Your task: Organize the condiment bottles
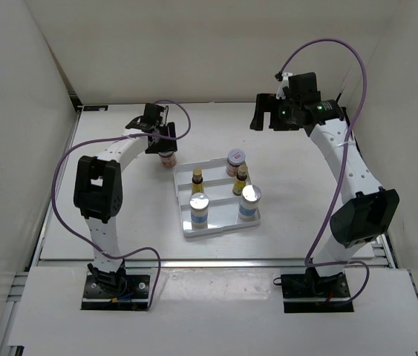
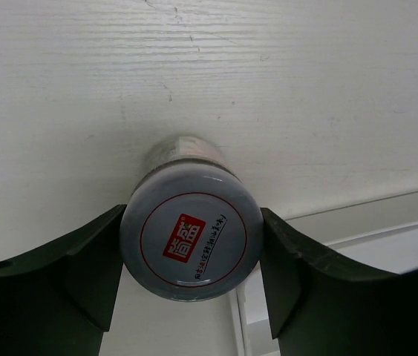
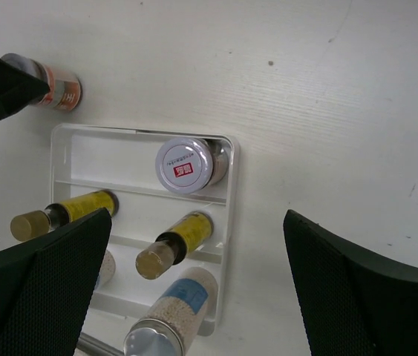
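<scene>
A squat jar [image 2: 190, 237] fills the left wrist view. The left end effector [image 2: 192, 259] is partly closed, its fingers [image 2: 67, 274] touching the lid on both sides, likely gripping it for a lift into the tray [image 1: 223, 211]. The top view shows this jar standing on the desk [image 1: 149, 222], just off the tray's far-left corner. The right end effector [image 3: 197, 222] hangs wide open and empty above five bottles [image 1: 199, 210] in the tray. Its view shows free space beside the other jar [image 3: 185, 165].

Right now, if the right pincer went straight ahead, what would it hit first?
Likely the slim amber bottle standing in the white tray, centred between the fingers of the open right pincer; depth is unclear.
</scene>
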You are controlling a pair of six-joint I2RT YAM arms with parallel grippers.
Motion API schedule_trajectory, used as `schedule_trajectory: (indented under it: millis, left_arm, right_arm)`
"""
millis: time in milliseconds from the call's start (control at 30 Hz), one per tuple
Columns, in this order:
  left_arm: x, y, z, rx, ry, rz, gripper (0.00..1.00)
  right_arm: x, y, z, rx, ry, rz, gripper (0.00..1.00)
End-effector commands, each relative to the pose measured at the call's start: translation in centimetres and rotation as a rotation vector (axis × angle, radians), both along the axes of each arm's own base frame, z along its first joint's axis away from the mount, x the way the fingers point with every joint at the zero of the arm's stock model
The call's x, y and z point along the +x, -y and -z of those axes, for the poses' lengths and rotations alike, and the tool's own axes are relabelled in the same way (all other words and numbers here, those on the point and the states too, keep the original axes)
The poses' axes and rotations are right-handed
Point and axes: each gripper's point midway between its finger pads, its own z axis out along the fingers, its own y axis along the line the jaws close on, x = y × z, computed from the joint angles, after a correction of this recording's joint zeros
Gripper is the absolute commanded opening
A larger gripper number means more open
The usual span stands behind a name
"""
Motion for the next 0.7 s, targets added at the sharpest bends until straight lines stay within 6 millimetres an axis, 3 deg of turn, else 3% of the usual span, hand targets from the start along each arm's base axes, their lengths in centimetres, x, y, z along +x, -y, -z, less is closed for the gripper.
schedule_trajectory:
  millis: [0,33,100,133,167,267,400,500,667]
  left_arm:
    - [0.9,0.4,-3.4,-0.021,0.078,0.006,0.31]
    - [0.9,0.4,-5.0,-0.029,0.109,0.006,0.21]
    - [1.0,0.3,-7.5,-0.008,0.164,-0.012,0.14]
    - [0.9,0.4,-8.5,-0.003,0.188,-0.014,0.11]
    - [0.7,0.7,-11.0,-0.013,0.241,-0.014,0.11]
    - [0.0,2.4,-14.7,-0.061,0.311,0.047,0.11]
    - [-1.3,3.9,-16.9,-0.101,0.331,0.098,0.11]
    - [-2.2,5.3,-16.9,-0.126,0.322,0.144,0.11]
    - [-4.3,7.7,-13.9,-0.161,0.235,0.197,0.11]
  right_arm:
    - [-0.8,-0.7,1.0,0.039,-0.048,-0.023,1.00]
    - [-0.8,-0.3,1.4,0.037,-0.058,-0.013,1.00]
    - [-1.2,-0.2,0.9,0.040,-0.047,-0.014,1.00]
    - [-1.5,0.1,2.0,0.027,-0.071,-0.006,1.00]
    - [-1.6,0.1,1.8,0.035,-0.066,0.000,1.00]
    - [-1.9,0.6,1.8,0.036,-0.061,0.009,1.00]
    - [-2.3,0.8,2.5,0.046,-0.087,0.016,1.00]
    - [-2.6,1.3,3.0,0.043,-0.099,0.026,1.00]
    - [-3.4,1.4,3.7,0.044,-0.120,0.020,1.00]
